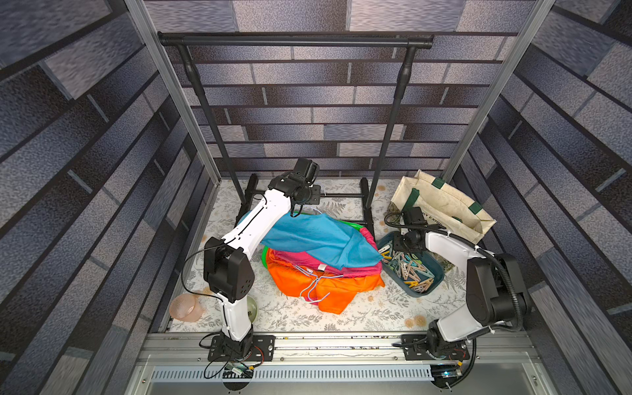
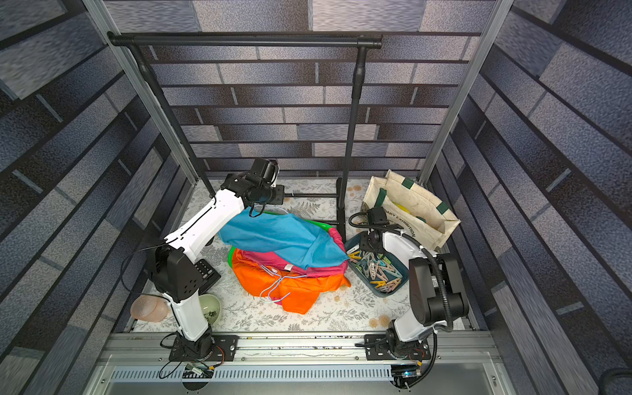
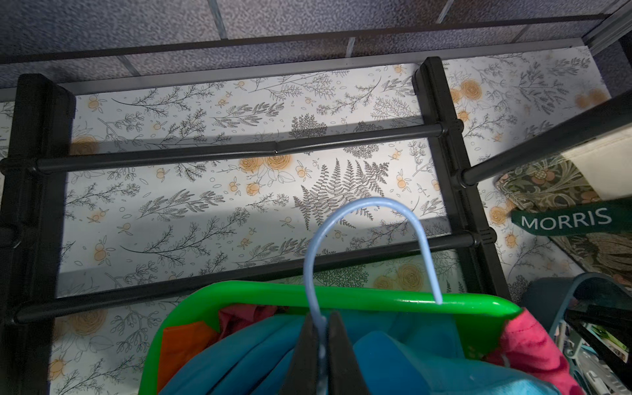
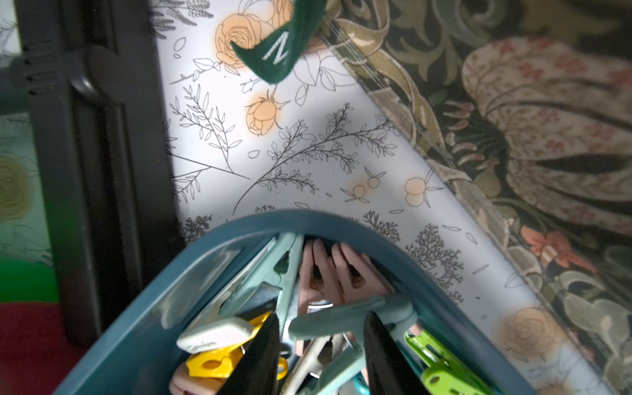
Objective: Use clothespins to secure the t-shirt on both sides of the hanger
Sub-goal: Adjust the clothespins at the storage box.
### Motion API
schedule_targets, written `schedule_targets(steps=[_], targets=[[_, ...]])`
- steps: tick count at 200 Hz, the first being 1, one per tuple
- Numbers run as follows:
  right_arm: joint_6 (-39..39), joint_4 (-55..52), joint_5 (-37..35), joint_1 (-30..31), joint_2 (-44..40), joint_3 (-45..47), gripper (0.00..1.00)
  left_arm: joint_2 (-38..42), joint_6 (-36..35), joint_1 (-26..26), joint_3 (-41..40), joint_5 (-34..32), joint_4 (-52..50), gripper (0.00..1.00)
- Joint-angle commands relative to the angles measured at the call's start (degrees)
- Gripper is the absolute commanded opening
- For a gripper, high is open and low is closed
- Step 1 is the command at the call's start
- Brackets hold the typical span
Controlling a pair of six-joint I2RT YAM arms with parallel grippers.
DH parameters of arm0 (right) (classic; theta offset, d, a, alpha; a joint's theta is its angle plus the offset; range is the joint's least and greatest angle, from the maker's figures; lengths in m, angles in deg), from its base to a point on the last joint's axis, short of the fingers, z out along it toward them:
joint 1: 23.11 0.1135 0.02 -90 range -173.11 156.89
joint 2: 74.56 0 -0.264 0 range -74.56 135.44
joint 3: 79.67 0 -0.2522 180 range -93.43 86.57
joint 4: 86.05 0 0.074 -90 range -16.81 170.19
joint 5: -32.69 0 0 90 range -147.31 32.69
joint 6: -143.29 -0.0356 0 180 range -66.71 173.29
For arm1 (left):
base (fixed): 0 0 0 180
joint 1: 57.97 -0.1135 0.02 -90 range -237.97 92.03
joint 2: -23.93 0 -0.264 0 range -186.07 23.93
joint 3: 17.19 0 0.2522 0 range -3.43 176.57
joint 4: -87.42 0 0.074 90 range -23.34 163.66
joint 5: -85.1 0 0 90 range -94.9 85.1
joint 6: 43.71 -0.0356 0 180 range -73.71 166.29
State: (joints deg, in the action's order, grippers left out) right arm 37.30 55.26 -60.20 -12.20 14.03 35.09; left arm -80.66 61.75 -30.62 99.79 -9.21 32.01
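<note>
Jaws of the left hand (image 3: 321,330) are closed tight on the neck of a light-blue wire hanger (image 3: 376,199), just below its hook. The hook tip only overlaps the rim of the green basket (image 3: 393,298) in the left wrist view. Directly under the hand lies the blue t-shirt (image 3: 403,362), draped over pink and orange garments (image 1: 307,290) that spill out of the basket onto the surface (image 1: 359,311). Base bars of the black clothes rack (image 3: 239,154) cross the surface just beyond the basket.

The right hand (image 4: 321,316) has its jaws partly apart, with the tips lowered among the clothespins (image 4: 342,273) in the teal bin (image 4: 325,219). Nothing is visibly clamped between them. A tote bag (image 1: 444,205) stands just behind the bin.

In both top views the wrists hide both hands. Only the wrist views show the jaws. Only the top views show the rack's upper rail and the full clothing pile.
</note>
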Motion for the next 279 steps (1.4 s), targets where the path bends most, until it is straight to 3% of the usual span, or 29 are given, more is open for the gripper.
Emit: schedule_targets(steps=[1,64,98,131,178,224,279], targets=[[-5.90,-1.94,3.31,0.30,-2.26,4.11,0.39,2.92,1.24,0.22,-1.97,0.70,1.39,0.02],[-13.37,-4.33,11.37,1.56,-14.22,9.65,0.40,6.00,1.50,0.31,-5.08,0.80,3.05,0.03],[-5.57,-10.33,1.57,1.56,-15.25,4.32,0.36,6.25,1.49,0.32,-5.31,1.17,3.34,0.03],[2.87,-11.68,-0.19,2.16,-10.38,0.34,0.31,6.45,1.50,0.19,-5.77,1.26,3.23,0.04],[7.46,-12.35,-4.23,4.46,-9.26,2.68,0.55,6.36,1.89,-0.82,-6.36,2.15,3.32,0.05],[7.61,-13.28,-11.24,9.86,-3.79,1.29,0.64,5.25,2.68,-1.12,-5.57,3.86,3.55,0.06],[5.11,-14.02,-16.37,10.26,3.27,-4.11,0.64,5.65,2.91,-1.24,-5.98,4.21,3.82,0.07]])
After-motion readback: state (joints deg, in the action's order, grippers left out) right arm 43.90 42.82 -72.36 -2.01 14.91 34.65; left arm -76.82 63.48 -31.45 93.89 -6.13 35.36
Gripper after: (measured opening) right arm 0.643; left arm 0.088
